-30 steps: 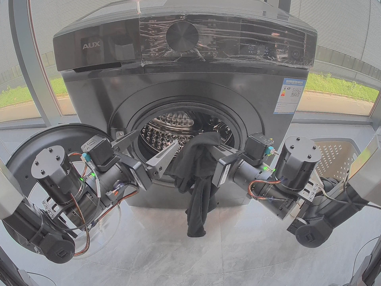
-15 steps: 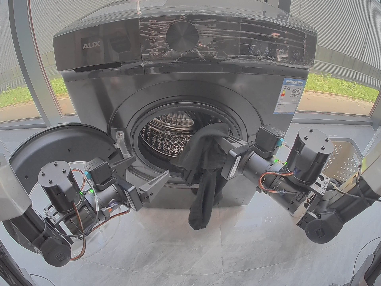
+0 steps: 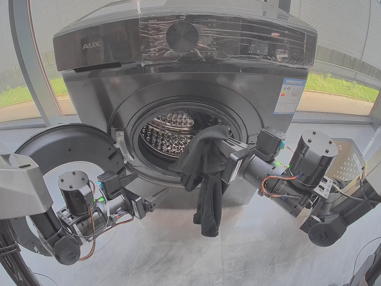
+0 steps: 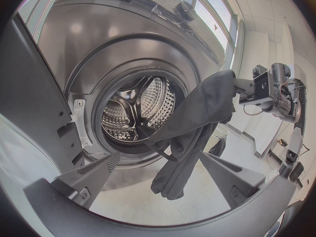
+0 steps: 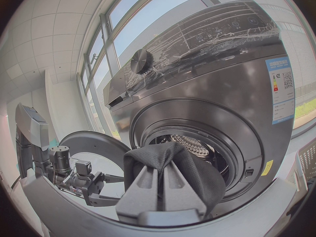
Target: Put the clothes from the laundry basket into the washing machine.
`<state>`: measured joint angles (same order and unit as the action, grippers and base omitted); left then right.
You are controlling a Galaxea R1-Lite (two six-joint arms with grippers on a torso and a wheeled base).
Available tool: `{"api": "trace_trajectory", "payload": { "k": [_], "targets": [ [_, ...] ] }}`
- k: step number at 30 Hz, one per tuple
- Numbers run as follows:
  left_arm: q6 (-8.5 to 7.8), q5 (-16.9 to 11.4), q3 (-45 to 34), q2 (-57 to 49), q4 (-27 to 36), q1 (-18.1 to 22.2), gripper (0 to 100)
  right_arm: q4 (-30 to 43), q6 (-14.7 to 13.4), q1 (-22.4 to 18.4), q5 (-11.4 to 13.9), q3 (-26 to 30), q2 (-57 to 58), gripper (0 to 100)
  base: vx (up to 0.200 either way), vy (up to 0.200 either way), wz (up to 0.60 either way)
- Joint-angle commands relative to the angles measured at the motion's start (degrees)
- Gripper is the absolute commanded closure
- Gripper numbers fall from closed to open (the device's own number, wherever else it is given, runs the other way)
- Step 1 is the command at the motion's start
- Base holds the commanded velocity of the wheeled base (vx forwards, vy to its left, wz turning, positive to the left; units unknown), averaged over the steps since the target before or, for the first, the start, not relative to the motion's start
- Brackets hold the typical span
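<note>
Just before the drum, the right gripper clamped the black garment, which hung lengthwise downward outside; the left gripper gaped, farther off.

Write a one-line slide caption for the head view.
Right gripper holds a black garment at the drum mouth of the open washing machine; the open left gripper hangs low beside the door.

Before washing machine opening: garment hanging; door left, laundry basket right.
</note>
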<state>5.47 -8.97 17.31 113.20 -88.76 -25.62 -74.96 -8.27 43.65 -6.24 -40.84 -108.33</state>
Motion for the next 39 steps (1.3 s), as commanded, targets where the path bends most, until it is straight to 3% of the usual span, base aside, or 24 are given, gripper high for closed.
{"api": "trace_trajectory", "payload": {
  "k": [1,4,10,22,23,26,29,33,39],
  "targets": [
    [-0.55,-0.08,1.06,3.43,-0.01,0.66,0,-0.01,0.00,0.29,0.00,0.15,0.22,100,0.000,0.000,0.00],
    [-1.61,-0.17,2.03,4.75,-0.01,0.66,0,-0.19,0.00,0.99,0.00,0.15,0.22,100,0.000,0.000,0.00],
    [-1.78,-0.17,5.10,7.65,-0.01,0.49,0,-0.36,0.00,1.61,0.00,0.15,0.22,100,0.000,0.000,0.00],
    [-3.63,-0.43,11.25,10.72,-0.01,0.75,0,-0.71,0.00,2.40,-0.09,0.23,0.22,100,0.000,0.000,0.00],
    [-4.77,-0.87,12.31,11.43,-0.01,0.84,0,-0.71,0.00,2.49,-0.09,0.15,0.13,100,0.000,0.000,0.00],
    [-5.65,-2.54,13.71,11.78,-0.01,0.84,0,-0.71,0.00,2.49,-0.09,0.23,0.13,100,0.000,0.000,0.00],
    [-5.74,-3.24,14.77,11.95,-0.01,0.75,0,-0.71,-0.08,3.02,-0.09,0.41,0.13,100,0.000,0.000,0.00],
    [-5.91,-7.02,15.65,12.13,-0.01,0.66,0,-0.71,-0.08,3.10,-0.09,0.50,0.13,100,0.000,0.000,0.00],
    [-7.32,-9.22,15.65,12.13,-0.10,0.84,0,-0.63,-0.08,3.10,-0.09,0.50,0.04,100,0.000,0.000,0.00]
  ]
}}
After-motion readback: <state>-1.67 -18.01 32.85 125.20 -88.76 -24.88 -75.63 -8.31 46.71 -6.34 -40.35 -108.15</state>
